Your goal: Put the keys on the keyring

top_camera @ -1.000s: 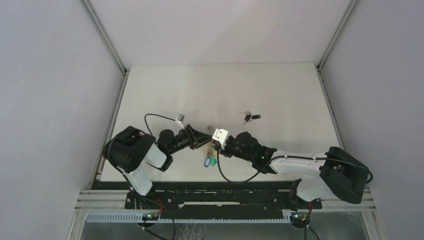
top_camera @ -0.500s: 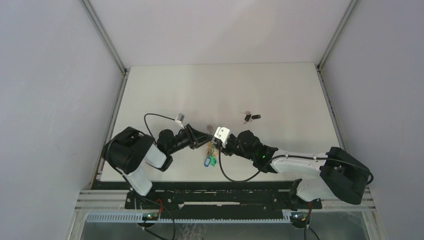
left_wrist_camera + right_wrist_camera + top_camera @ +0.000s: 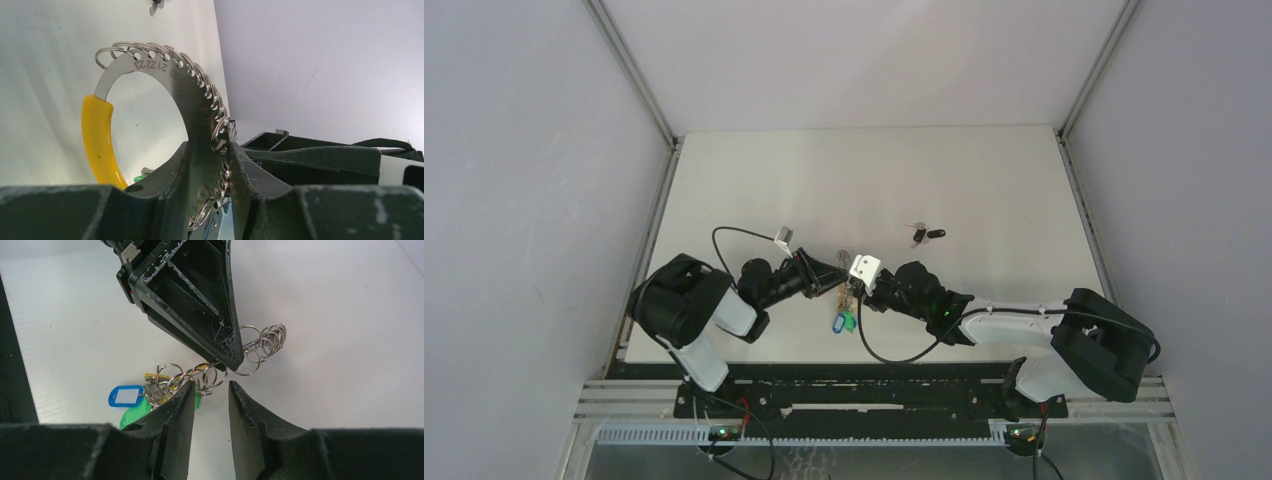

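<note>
With the flat silver crescent keyring (image 3: 150,65) and its small wire loops (image 3: 270,337) clamped in our left gripper (image 3: 207,150), tagged blue and green keys (image 3: 125,396) hanging beneath, our right gripper (image 3: 210,390) stands parted and empty at the loops, where a skewed pinch may wrench the ring loose.

Bottom centre of the left wrist view, the flat silver keyring (image 3: 187,97) loses its lower arc inside the left gripper (image 3: 209,149); a small dark key (image 3: 156,6) is cut off by the top edge. Overhead, the coloured-tagged keys (image 3: 844,320) are small but can be told apart.
</note>
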Controlling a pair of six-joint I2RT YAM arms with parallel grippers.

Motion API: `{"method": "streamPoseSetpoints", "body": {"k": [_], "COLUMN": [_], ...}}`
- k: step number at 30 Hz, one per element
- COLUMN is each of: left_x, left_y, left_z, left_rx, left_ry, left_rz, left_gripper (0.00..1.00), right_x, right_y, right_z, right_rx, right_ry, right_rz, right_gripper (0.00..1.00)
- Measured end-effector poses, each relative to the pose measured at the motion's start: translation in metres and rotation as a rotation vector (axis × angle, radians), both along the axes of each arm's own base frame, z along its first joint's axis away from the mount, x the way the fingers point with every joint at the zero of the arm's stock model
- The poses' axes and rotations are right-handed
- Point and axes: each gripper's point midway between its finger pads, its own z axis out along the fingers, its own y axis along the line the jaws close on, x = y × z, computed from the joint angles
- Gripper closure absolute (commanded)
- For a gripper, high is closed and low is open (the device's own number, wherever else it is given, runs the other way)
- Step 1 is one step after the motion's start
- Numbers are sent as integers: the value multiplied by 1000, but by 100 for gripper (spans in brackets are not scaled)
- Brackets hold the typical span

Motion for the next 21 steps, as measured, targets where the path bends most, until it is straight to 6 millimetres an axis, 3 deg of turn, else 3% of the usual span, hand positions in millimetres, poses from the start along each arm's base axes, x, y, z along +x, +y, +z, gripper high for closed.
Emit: {"method": "streamPoseSetpoints", "body": {"k": [14, 21], "left_x": [0, -1], "left_y": [0, 0], "left_z": [0, -1], "left_rx": [0, 3], "left_ry": [0, 6], "left_rz": [0, -4], "left_gripper": [93, 93], "right_x": [2, 4], "right_y": [1, 2], "right_z": [5, -5], "right_rx": [15, -1], "right_ry": [-13, -4], "right_rz": [-6, -11], "right_gripper": [72, 73]}}
